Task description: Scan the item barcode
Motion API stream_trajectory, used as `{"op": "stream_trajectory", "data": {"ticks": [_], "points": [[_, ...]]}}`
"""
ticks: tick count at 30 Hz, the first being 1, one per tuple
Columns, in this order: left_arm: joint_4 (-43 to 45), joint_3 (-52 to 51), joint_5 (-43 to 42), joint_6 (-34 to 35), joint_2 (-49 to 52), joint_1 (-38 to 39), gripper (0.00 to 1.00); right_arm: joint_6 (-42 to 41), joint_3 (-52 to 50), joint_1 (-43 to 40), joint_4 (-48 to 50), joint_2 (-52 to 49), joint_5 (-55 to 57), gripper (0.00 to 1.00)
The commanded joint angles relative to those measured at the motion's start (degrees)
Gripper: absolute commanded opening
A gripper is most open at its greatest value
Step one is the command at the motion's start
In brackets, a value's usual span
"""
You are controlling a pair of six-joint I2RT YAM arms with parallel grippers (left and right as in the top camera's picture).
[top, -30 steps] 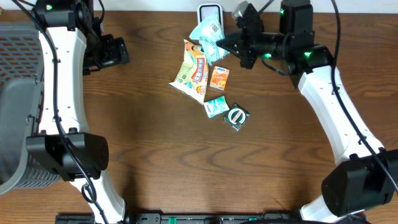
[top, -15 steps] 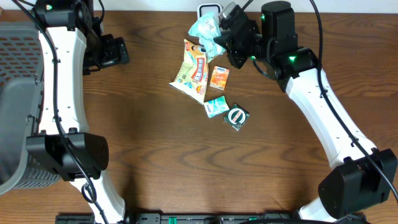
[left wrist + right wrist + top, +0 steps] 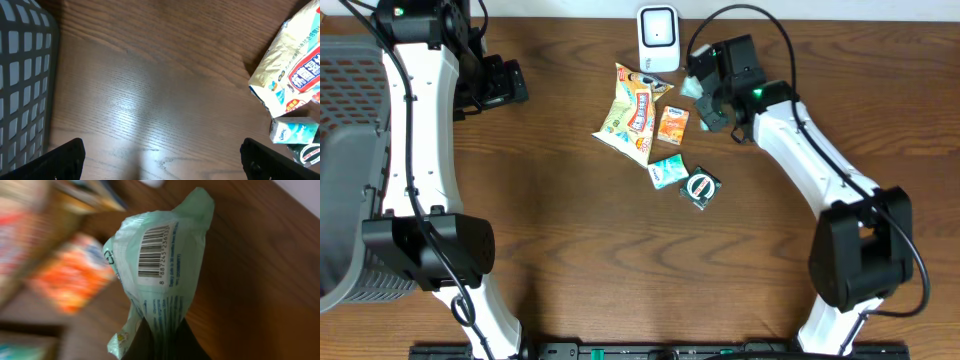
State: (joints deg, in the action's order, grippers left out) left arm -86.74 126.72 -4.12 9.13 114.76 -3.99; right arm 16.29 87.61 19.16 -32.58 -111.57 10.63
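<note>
**Wood-grain surface** (image 3: 570, 260), overhead view: glossy snack packets (image 3: 632, 112) cluster toward the far edge, where a white, rounded scanner (image 3: 658, 25) stands. The right gripper (image 3: 702, 100) is clenched on a crinkled pale-green plastic pouch (image 3: 160, 280), held just right of the scanner. Only the right wrist view shows its printed barcode (image 3: 152, 252). The left gripper (image 3: 161, 162) is fully released and holds nothing, beside a grey mesh basket (image 3: 20, 75).

packet (image 3: 165, 280): mint green, black barcode stripes showing
table (image 3: 570, 250): dark brown woodgrain
basket (image 3: 345, 100): grey lattice
scanner (image 3: 658, 27): white
sachet (image 3: 672, 124): bright orange
</note>
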Motion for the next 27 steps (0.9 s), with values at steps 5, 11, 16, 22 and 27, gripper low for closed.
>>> {"op": "stream_trajectory", "data": {"ticks": [5,11,16,22,27], "points": [[-0.2,0.22,0.52,-0.35,0.33,-0.22,0.98,-6.75,-0.42,-0.83,-3.15,-6.75,30.77,0.01],[-0.2,0.22,0.55,-0.33,0.33,-0.22,0.98,-9.6,-0.42,0.13,-4.33,-14.12,45.05,0.04],[-0.2,0.22,0.52,-0.33,0.33,-0.22,0.98,-10.32,-0.39,5.29,-7.26,-14.45,22.16,0.17],[-0.2,0.22,0.52,-0.35,0.33,-0.22,0.98,-15.65,2.19,7.74,-9.88,-10.82,19.08,0.81],[-0.2,0.22,0.52,-0.35,0.33,-0.22,0.98,-15.54,6.75,4.09,-13.27,-5.77,9.9,0.89]]}}
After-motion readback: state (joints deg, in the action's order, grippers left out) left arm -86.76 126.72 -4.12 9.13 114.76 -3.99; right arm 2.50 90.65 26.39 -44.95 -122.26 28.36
